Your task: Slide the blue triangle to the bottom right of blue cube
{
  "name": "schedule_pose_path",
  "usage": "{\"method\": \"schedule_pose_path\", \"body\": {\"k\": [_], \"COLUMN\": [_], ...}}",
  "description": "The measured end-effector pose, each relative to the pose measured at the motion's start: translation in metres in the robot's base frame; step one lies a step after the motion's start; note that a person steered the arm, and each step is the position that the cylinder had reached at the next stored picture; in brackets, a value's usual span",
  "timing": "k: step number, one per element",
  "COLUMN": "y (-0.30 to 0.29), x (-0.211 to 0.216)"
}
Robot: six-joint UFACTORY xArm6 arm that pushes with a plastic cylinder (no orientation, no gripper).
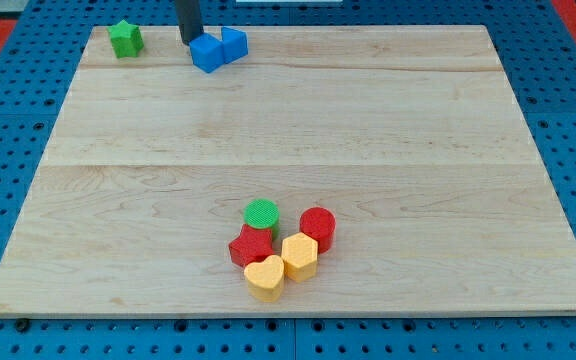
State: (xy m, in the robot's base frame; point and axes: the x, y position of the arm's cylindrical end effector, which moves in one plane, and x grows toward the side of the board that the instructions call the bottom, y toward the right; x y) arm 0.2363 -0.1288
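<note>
Two blue blocks touch each other near the view's top left of the wooden board (368, 130). The left one (207, 53) looks like the blue cube. The right one (234, 43) looks like the blue triangle, though its shape is hard to make out. My tip (185, 41) is the lower end of a dark rod that comes in from the view's top. It sits just left of the left blue block, touching or nearly touching it.
A green star-like block (125, 38) sits at the board's top left corner. Near the view's bottom centre is a cluster: green cylinder (261, 213), red cylinder (317, 226), red star (250, 245), yellow hexagon (300, 256), yellow heart (265, 277).
</note>
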Motion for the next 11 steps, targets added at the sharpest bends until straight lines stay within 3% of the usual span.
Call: {"method": "schedule_pose_path", "body": {"k": [1,3,4,6,8,10,11], "y": [0.008,-0.003,0.033,0.077,0.105,0.266,0.308], "x": [0.024,-0.038,-0.043,0.041,0.068,0.08,0.149]}}
